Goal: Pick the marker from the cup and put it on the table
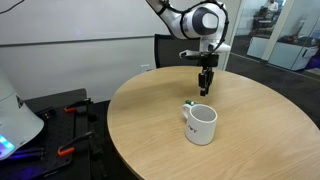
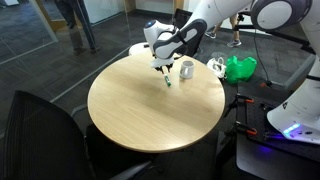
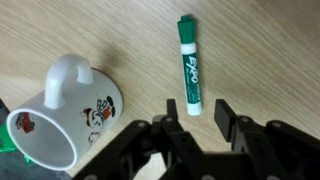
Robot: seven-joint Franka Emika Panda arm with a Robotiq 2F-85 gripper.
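Observation:
The marker (image 3: 188, 65), white with a green cap and white lettering on a green label, lies flat on the light wood table (image 3: 270, 50). It also shows as a small green-tipped stick in both exterior views (image 1: 189, 103) (image 2: 168, 82). The white mug (image 3: 62, 110) with a cartoon print stands upright beside it, handle off to the side; it shows in both exterior views (image 1: 201, 124) (image 2: 186, 69). My gripper (image 3: 197, 112) is open and empty, just above the table with the marker's white end between its fingertips' line; it also shows in both exterior views (image 1: 205, 86) (image 2: 161, 68).
A black chair (image 2: 40, 125) stands at the table's near side and another (image 1: 170, 48) behind it. A green bag (image 2: 240, 68) and a white object (image 2: 215, 66) sit beyond the table edge. A white machine with blue light (image 1: 12, 125) stands beside the table.

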